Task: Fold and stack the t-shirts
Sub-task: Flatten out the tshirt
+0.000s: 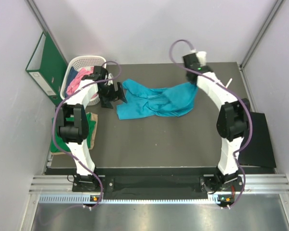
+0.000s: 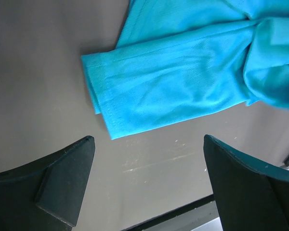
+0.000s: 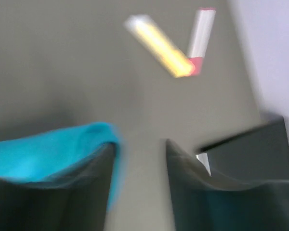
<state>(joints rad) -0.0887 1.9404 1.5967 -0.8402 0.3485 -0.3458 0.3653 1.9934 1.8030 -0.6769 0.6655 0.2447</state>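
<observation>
Closest to me, the left end effector [image 2: 148, 144] hangs with its jaws spread wide and nothing between them, beside a hemmed edge of the teal t-shirt [image 1: 154, 103]. That shirt lies crumpled across the far middle of the dark surface [image 1: 159, 144]. Its right end rises to the right end effector [image 3: 140, 142], whose jaws stand slightly apart, the cloth against one finger rather than between them. A pink t-shirt [image 1: 77, 81] sits in the white basket [image 1: 86, 58] at far left. A green t-shirt [image 1: 90, 132] lies under the left arm.
</observation>
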